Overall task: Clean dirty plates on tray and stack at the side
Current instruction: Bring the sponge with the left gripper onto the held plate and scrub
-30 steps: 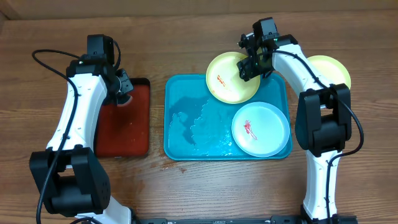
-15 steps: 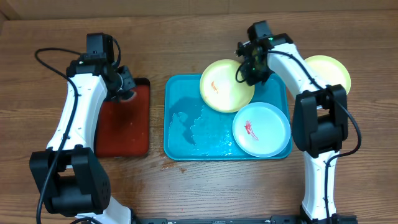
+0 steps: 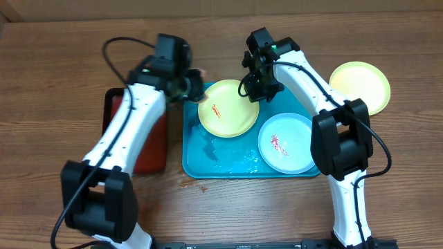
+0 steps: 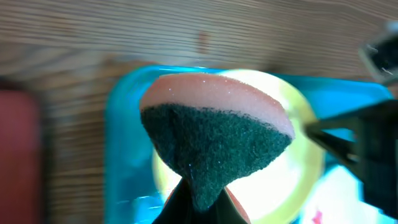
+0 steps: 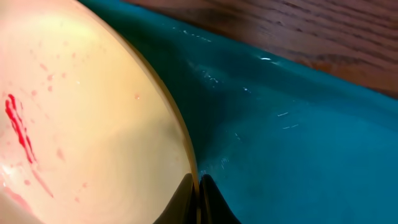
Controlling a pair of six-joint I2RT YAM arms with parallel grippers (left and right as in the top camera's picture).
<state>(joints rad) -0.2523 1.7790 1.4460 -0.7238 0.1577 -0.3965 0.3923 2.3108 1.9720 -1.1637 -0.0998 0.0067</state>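
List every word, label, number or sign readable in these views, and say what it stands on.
None can be read in any view.
The blue tray, the smeared yellow-green plate, the white plate, the second yellow-green plate, the dark red tray and the sponge carry no print.
The red marks on two plates are smears, not writing.

Both arms angled inward over the table; left tool (image 3: 192,84) clamped; right tool (image 3: 251,88) pinched tight

A brown wooden tabletop (image 3: 55,83) fills the overhead view beneath me, its grain running side to side. Even, soft light falls across the boards. A pale sliver (image 3: 3,8) shows past the far left corner.
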